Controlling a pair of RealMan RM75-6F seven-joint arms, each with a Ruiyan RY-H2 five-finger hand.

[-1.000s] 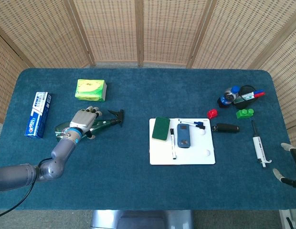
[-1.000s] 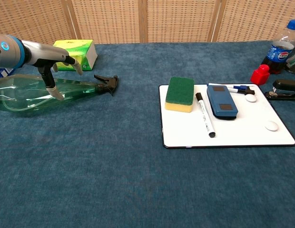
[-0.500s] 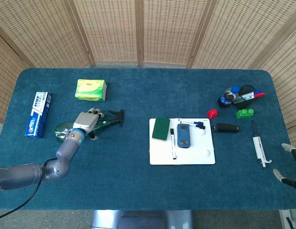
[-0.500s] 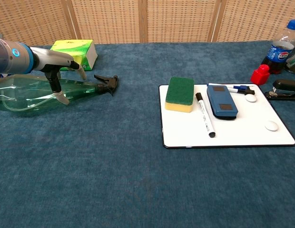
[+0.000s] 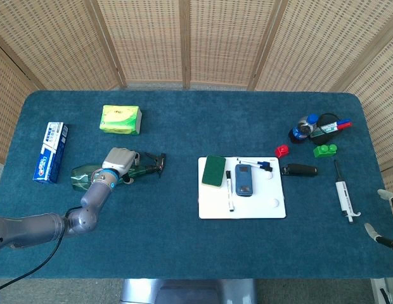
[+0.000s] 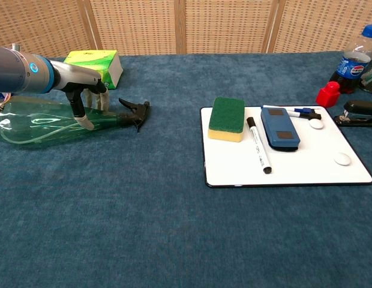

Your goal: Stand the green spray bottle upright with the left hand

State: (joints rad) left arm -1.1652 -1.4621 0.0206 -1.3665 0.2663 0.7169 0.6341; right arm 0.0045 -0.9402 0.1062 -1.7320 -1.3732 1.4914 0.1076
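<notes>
The green spray bottle (image 5: 81, 175) (image 6: 33, 122) lies on its side on the blue cloth at the left, its black trigger head (image 6: 134, 112) pointing right. My left hand (image 5: 118, 161) (image 6: 84, 89) is clasped over the bottle's shoulder, just behind the trigger. In the chest view the thumb (image 6: 83, 117) comes down the near side and the other fingers curl over the far side. My right hand (image 5: 385, 216) shows only at the right edge of the head view, fingers apart and holding nothing, far from the bottle.
A green tissue box (image 5: 121, 119) (image 6: 96, 63) sits just behind the bottle and a toothpaste box (image 5: 49, 152) to its left. A whiteboard (image 5: 272, 208) (image 6: 294, 167) with a sponge, marker and eraser lies mid-table. Small items cluster at the back right.
The left hand has slid toward the trigger end and its fingers have closed round the bottle. The bottle has rolled slightly, turning the trigger head downward.
</notes>
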